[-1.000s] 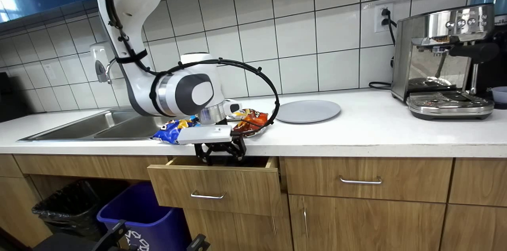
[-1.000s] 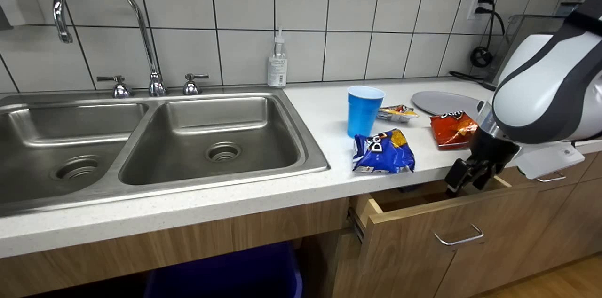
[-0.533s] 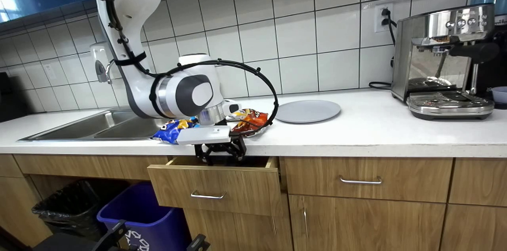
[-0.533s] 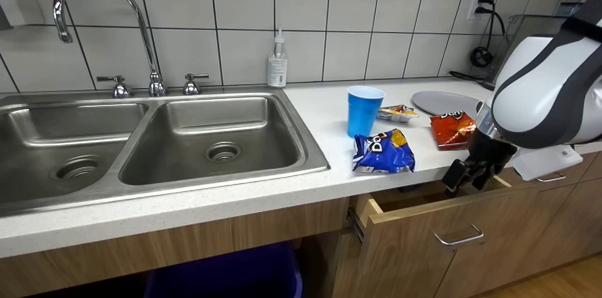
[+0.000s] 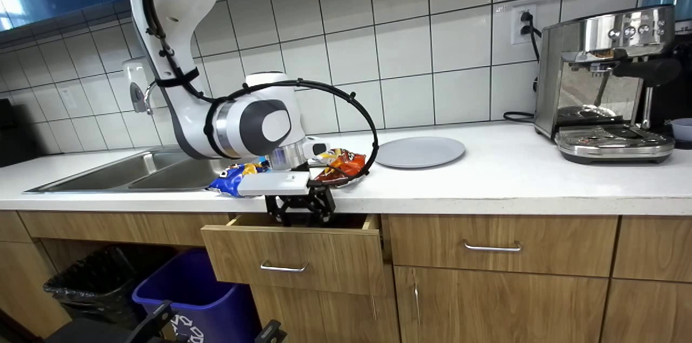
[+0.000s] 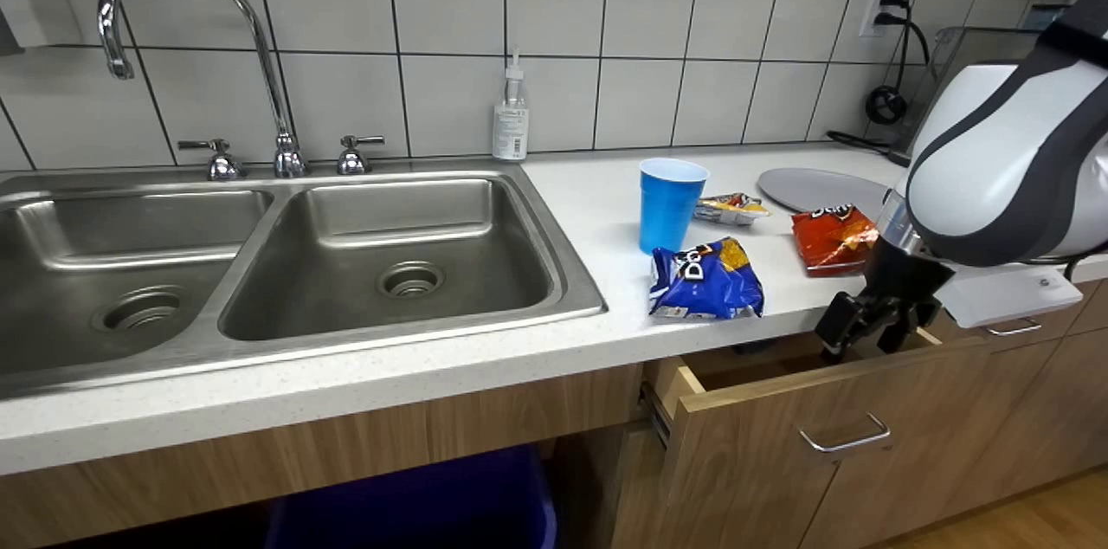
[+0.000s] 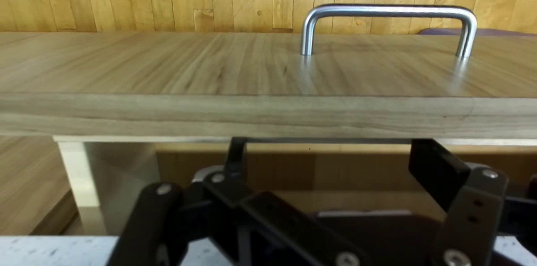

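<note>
Black claw (image 7: 329, 148) is spread wide over a pulled-out wood-grain drawer (image 6: 762, 432); crinkly blue bag (image 6: 705, 282) is parked by the front edge of the speckled surface (image 6: 593, 194).

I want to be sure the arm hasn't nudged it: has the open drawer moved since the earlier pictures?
No. In both exterior views, the drawer shows no visible shift against the countertop edge.

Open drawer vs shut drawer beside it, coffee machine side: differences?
The open drawer is pulled out; the shut drawer sits flush. The hand is at the open drawer's top, away from the shut drawer. The shut drawer looks wider than the open drawer. Both show wood grain and a metal handle.
</note>
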Controlling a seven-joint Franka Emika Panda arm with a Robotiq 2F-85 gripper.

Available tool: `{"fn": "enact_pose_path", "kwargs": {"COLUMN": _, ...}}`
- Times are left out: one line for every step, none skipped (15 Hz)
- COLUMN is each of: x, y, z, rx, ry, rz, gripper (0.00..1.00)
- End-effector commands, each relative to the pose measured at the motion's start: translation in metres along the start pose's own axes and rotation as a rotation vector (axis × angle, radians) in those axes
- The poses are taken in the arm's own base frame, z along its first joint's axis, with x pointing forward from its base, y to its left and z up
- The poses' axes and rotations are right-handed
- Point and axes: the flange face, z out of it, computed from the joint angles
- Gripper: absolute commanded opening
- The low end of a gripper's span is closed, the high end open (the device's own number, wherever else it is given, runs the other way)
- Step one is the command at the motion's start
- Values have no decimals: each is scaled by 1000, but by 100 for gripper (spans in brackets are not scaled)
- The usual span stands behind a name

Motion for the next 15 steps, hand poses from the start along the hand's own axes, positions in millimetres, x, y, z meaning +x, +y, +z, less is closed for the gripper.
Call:
{"fn": "enact_pose_path", "kwargs": {"x": -13, "y": 1, "z": -6, "rx": 4, "ry": -77, "rz": 37, "gripper": 100}}
{"fn": "enact_pose_path", "kwargs": {"x": -15, "y": 2, "z": -6, "rx": 8, "ry": -85, "rz": 39, "gripper": 100}}
{"fn": "enact_pose_path", "kwargs": {"x": -17, "y": 2, "z": -6, "rx": 13, "ry": -97, "rz": 43, "gripper": 100}}
{"fn": "enact_pose_path", "kwargs": {"x": -19, "y": 2, "z": -6, "rx": 13, "ry": -103, "rz": 44, "gripper": 100}}
{"fn": "enact_pose_path", "kwargs": {"x": -21, "y": 1, "z": -7, "rx": 15, "ry": -110, "rz": 44, "gripper": 100}}
{"fn": "enact_pose_path", "kwargs": {"x": -22, "y": 0, "z": -8, "rx": 18, "ry": -118, "rz": 44, "gripper": 100}}
{"fn": "enact_pose_path", "kwargs": {"x": -24, "y": 0, "z": -8, "rx": 18, "ry": -122, "rz": 46, "gripper": 100}}
{"fn": "enact_pose_path", "kwargs": {"x": -26, "y": -1, "z": -9, "rx": 18, "ry": -126, "rz": 47, "gripper": 100}}
{"fn": "enact_pose_path", "kwargs": {"x": -28, "y": -2, "z": -8, "rx": 16, "ry": -128, "rz": 52, "gripper": 100}}
{"fn": "enact_pose_path", "kwargs": {"x": -31, "y": -2, "z": -9, "rx": 15, "ry": -130, "rz": 55, "gripper": 100}}
{"fn": "enact_pose_path", "kwargs": {"x": -33, "y": -3, "z": -9, "rx": 16, "ry": -131, "rz": 58, "gripper": 100}}
{"fn": "enact_pose_path", "kwargs": {"x": -37, "y": -3, "z": -10, "rx": 16, "ry": -133, "rz": 63, "gripper": 100}}
{"fn": "enact_pose_path", "kwargs": {"x": -40, "y": -4, "z": -11, "rx": 18, "ry": -137, "rz": 66, "gripper": 100}}
{"fn": "enact_pose_path", "kwargs": {"x": -44, "y": -5, "z": -11, "rx": 17, "ry": -140, "rz": 72, "gripper": 100}}
{"fn": "enact_pose_path", "kwargs": {"x": -48, "y": -5, "z": -12, "rx": 18, "ry": -144, "rz": 77, "gripper": 100}}
